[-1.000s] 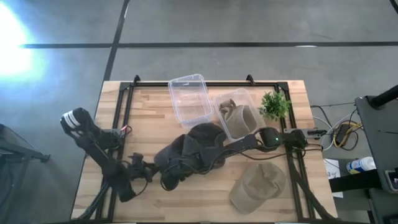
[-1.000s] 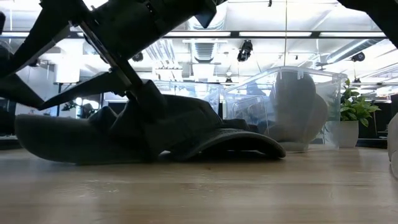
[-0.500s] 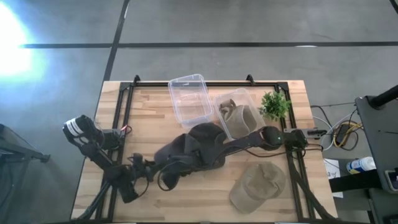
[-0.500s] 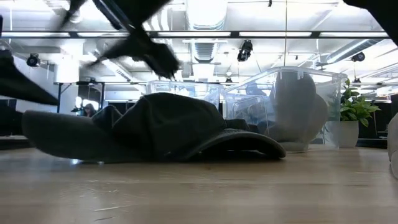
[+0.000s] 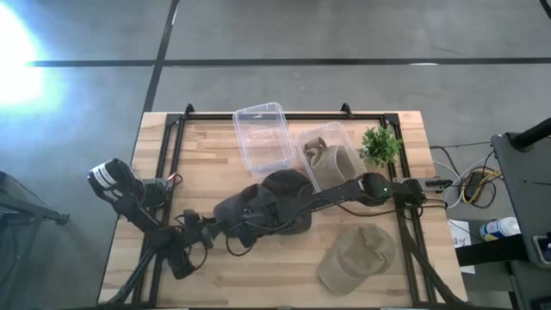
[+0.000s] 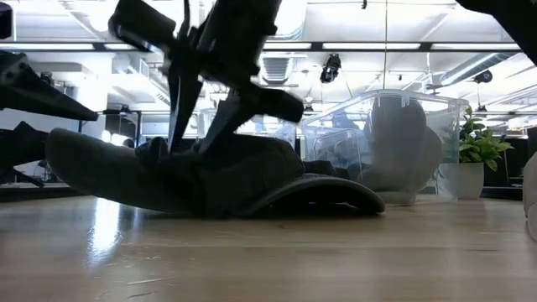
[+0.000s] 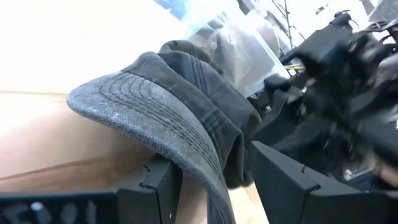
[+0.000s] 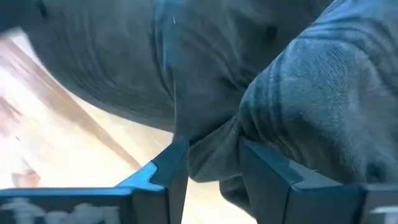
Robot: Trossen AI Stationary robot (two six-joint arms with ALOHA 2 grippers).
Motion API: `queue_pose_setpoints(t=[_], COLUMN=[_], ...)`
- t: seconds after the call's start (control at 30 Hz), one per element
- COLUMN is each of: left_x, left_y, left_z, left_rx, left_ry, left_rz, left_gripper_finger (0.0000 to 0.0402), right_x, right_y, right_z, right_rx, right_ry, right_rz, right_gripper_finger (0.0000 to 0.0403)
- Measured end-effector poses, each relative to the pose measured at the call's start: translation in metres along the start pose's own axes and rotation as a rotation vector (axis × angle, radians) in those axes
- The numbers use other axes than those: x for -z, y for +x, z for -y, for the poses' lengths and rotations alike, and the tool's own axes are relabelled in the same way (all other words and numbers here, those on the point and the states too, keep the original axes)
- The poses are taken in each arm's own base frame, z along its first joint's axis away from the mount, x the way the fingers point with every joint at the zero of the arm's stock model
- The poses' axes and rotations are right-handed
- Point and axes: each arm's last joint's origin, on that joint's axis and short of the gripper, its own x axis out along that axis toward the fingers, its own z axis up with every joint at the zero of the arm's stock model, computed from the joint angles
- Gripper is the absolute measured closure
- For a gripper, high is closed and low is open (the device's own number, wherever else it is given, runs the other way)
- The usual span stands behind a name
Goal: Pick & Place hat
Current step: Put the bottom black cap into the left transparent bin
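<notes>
A dark grey hat (image 5: 267,205) lies bunched at the table's middle, its crown on the wood and its left brim end (image 6: 84,164) raised. My left gripper (image 5: 215,229) reaches in from the table's left and is closing on that brim (image 7: 208,180). My right gripper (image 5: 247,226) reaches across from the right and is closing on the crown cloth (image 8: 211,155), seen from the side in the low view (image 6: 200,138). A tan hat (image 5: 357,254) rests flat near the right front corner. Another hat sits inside a clear bin (image 5: 331,164). My left gripper has the dark hat's brim (image 7: 186,155) between its two fingers, edge-on, coming level from the table's left. The brim end is lifted off the wood. My right gripper is closing on a bunched fold of the crown (image 8: 214,134) from above, slanting in from the right. The crown's underside stays on the table.
Two clear plastic bins stand at the far side, one (image 5: 261,136) holding nothing visible and one with a hat. A small potted plant (image 5: 380,145) stands by the far right corner. Bare wood (image 5: 258,280) lies along the near edge.
My right gripper rose off the hat, then came down again on the crown, farther toward the table's right. My left gripper rose a little. The brim's left end has come up off the table while the crown stayed down.
</notes>
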Motion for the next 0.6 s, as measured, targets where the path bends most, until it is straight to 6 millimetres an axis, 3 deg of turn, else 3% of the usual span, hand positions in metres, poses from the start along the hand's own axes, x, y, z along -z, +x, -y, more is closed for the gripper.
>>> queue_pose_setpoints(t=[0.17,0.37,0.6], left_x=[-0.003,-0.002,-0.003], left_y=[0.014,0.021,0.006], left_z=[0.002,0.001,0.01], left_rx=[-0.036,-0.12,-0.129], left_ry=[-0.013,0.005,0.011], left_rz=[0.048,-0.028,-0.191], left_gripper_finger=[0.0236,0.0247,0.035], right_x=[-0.002,-0.001,-0.002], right_y=[0.019,0.019,0.009], right_z=[-0.003,-0.001,0.0], right_rx=[-0.148,-0.127,-0.063], right_ry=[-0.016,-0.016,-0.075], right_rz=[-0.022,-0.03,-0.036], right_gripper_finger=[0.0281,0.0293,0.0292])
